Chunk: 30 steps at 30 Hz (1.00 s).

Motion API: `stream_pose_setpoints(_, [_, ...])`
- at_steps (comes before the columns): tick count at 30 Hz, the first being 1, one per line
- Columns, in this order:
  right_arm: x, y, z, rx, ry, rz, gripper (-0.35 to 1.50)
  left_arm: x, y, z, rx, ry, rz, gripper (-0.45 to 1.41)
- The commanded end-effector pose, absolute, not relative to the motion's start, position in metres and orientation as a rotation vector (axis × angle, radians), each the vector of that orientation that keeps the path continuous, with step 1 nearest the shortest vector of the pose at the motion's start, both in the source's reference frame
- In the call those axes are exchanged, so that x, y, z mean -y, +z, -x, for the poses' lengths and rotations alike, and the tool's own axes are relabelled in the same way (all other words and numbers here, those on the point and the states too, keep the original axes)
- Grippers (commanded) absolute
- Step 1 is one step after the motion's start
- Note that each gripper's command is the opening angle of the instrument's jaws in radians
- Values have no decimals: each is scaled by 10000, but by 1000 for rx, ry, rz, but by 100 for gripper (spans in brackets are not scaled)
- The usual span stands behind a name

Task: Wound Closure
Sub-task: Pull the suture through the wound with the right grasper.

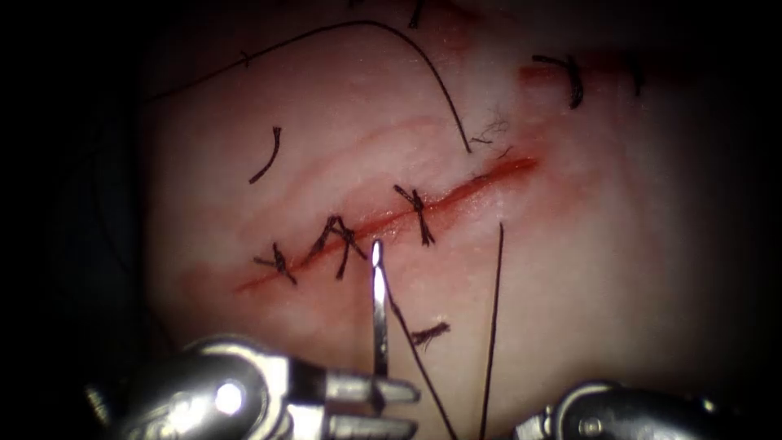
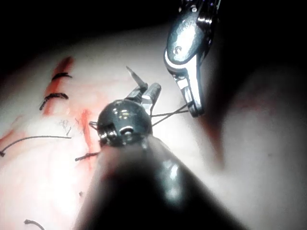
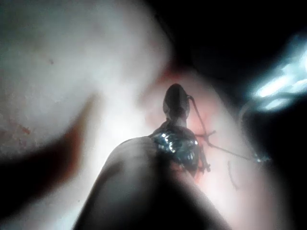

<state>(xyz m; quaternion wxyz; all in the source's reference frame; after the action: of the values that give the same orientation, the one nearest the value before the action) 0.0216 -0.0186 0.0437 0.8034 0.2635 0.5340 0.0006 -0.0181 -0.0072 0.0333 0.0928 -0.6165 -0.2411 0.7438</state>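
The tissue (image 1: pixel 619 269) carries a slanted red cut (image 1: pixel 489 179) crossed by three dark stitches (image 1: pixel 417 213). My left tool (image 1: pixel 407 407) is shut on the lower end of the needle (image 1: pixel 378 310). The needle stands free of the tissue, its tip just short of the cut on the right side. The left wrist view shows the same hold on the needle (image 2: pixel 136 79) by the left tool (image 2: pixel 148 93). The right tool (image 2: pixel 194 109) is shut on the thread (image 2: pixel 168 114) that runs across from the left tool. Its wrist (image 1: pixel 603 420) sits low at the right, and its jaws (image 3: pixel 175 98) look closed.
One strand of thread (image 1: pixel 494 326) rises out of the tissue right of the cut. A long strand (image 1: pixel 423 57) arcs over the far side to the cut's upper end. Cut thread ends (image 1: pixel 267 155) (image 1: pixel 570 77) (image 1: pixel 430 332) lie loose on the tissue.
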Motion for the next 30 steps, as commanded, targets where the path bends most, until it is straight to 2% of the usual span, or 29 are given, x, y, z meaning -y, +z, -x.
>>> stream_pose_setpoints(1, [166,442,-227,-1166,-6,-433,44,67,337,184,706,2206,1823,-33])
stream_pose_setpoints(2, [157,442,-227,-1169,10,-364,93,67,337,182,704,2202,1815,-33])
stream_pose_setpoints(3, [147,443,-226,-1162,52,-297,126,65,338,179,701,2198,1807,-32])
stream_pose_setpoints(4, [135,445,-223,-1154,83,-264,138,64,339,176,691,2198,1790,-29])
stream_pose_setpoints(5, [126,447,-220,-1148,89,-247,141,62,340,173,678,2197,1782,-29])
stream_pose_setpoints(8, [101,455,-205,-1124,93,-164,148,54,345,161,630,2200,1733,-30])
stream_pose_setpoints(16, [75,482,-166,-1114,45,-63,146,37,365,128,491,2246,1559,-35])
stream_pose_setpoints(29, [66,543,-185,-1110,-161,26,138,43,372,135,501,2257,1521,-35])
stream_pose_setpoints(30, [64,545,-186,-1112,-162,24,130,43,371,135,501,2256,1521,-35])
